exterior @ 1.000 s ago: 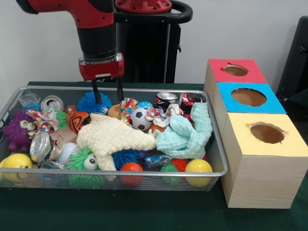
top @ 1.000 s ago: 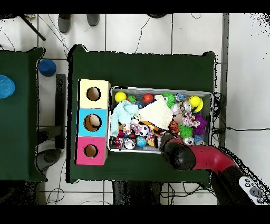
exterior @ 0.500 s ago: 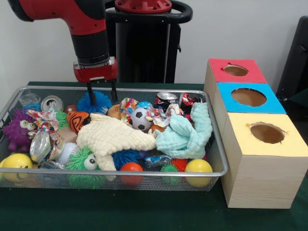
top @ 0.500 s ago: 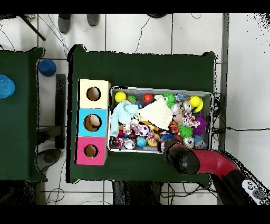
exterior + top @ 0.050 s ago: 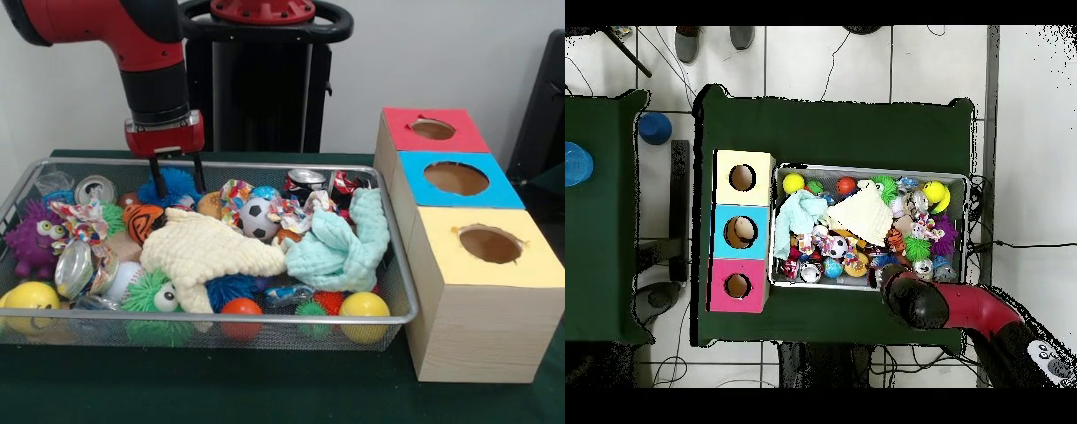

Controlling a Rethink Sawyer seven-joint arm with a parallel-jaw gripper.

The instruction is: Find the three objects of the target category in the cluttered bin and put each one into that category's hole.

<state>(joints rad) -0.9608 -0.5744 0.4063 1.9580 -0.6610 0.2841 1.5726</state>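
Cans lie at the wire bin's (image 5: 402,265) far wall, a silver can (image 5: 94,188) facing me end-on, while my gripper (image 5: 175,179) hangs fingers apart and empty (tips over the blue spiky ball (image 5: 176,183)).

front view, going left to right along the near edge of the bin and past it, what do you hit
yellow smiley ball → green spiky ball with an eye → orange ball → small green spiky ball → yellow ball → yellow-topped box
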